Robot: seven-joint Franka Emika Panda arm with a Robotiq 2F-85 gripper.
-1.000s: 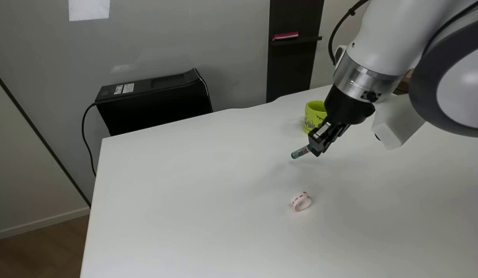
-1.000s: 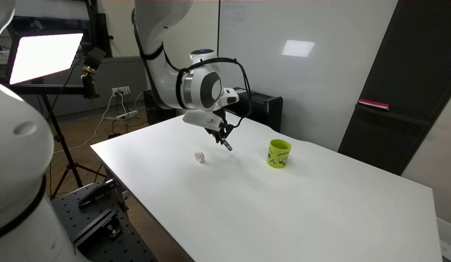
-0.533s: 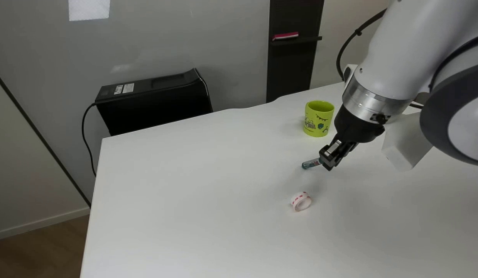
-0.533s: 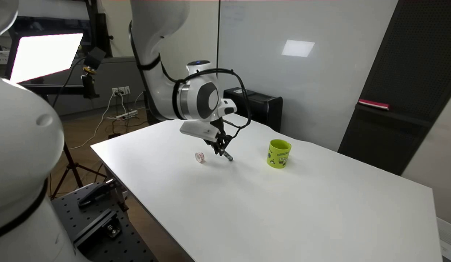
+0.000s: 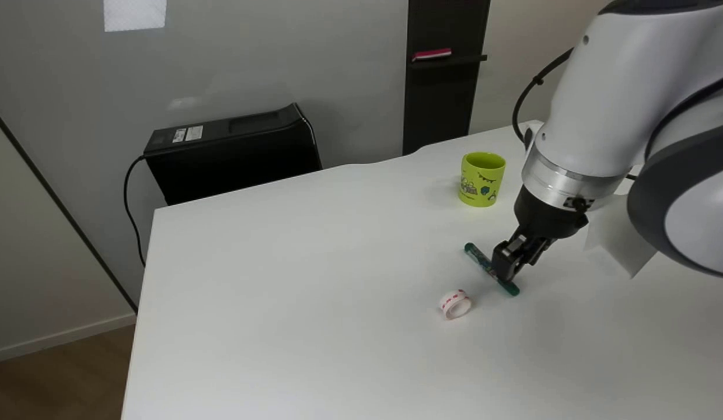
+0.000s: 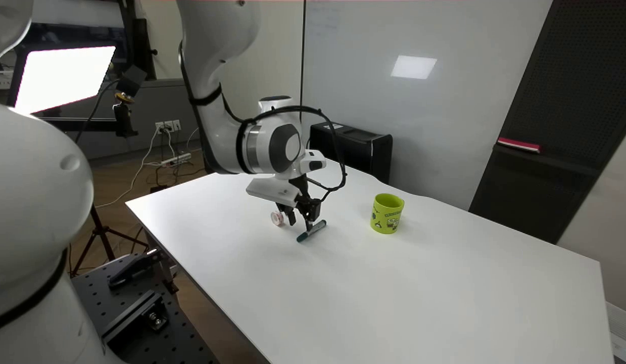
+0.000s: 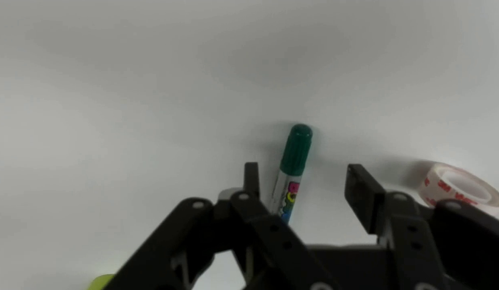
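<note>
A green-capped marker lies flat on the white counter, just beneath my jaws. They stand parted and hold nothing; in the wrist view the cap shows between them with a gap on each side. I judge the setting-down done, with the jaws not yet clear of it. In that view the marker's long axis runs up the frame, leaning slightly right, cap uppermost, opposite end hidden. The cap points away from the lime mug; a tape roll rests nearby.
</note>
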